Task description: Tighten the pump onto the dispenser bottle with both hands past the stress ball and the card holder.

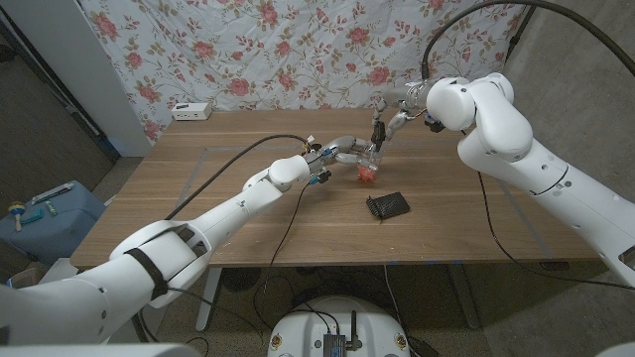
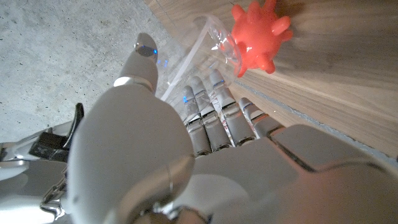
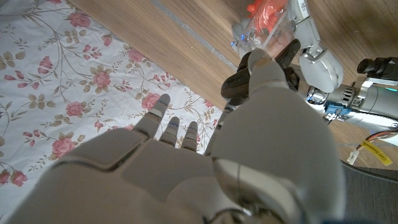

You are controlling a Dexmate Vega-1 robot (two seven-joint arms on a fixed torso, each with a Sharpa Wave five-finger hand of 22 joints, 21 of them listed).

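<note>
Red spiky stress ball (image 1: 367,176), black card holder (image 1: 387,205), rose-patterned cloth (image 1: 298,50).

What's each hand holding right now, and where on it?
Left hand grips the clear dispenser bottle around its body. Right hand pinches the black pump on top of it.

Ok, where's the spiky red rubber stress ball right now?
In the head view the spiky red rubber stress ball lies on the wooden table just right of centre, right by the clear plastic dispenser bottle, with the black card holder nearer the robot.
</note>
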